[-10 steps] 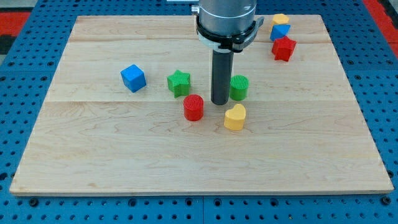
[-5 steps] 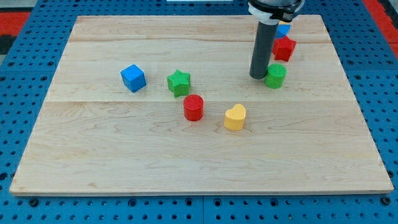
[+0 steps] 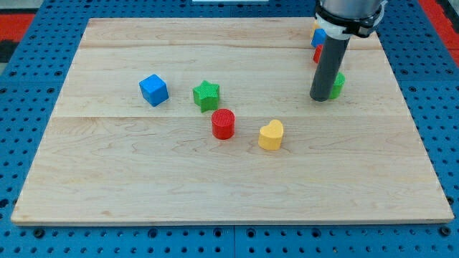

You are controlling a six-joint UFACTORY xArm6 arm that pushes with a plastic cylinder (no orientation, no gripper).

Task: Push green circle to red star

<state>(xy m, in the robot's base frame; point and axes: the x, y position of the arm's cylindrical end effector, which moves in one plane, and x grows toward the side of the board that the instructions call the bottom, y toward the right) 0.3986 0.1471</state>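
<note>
The green circle [image 3: 337, 84] sits near the view's upper right, mostly hidden behind the rod; only its right edge shows. My tip [image 3: 320, 98] rests on the board touching the circle's left side. The red star [image 3: 316, 54] lies just above, almost wholly hidden by the rod, with only a sliver showing at the rod's left edge. I cannot tell whether the circle touches the star.
A blue block [image 3: 316, 37] and a yellow block [image 3: 314, 26] peek out beside the rod at the top right. A blue cube [image 3: 153, 89], green star [image 3: 206, 94], red circle [image 3: 223, 123] and yellow heart [image 3: 271, 135] lie mid-board.
The rod has swept from mid-board to the upper right, pushing the green circle right and up toward the red star. The other blocks have not moved.
</note>
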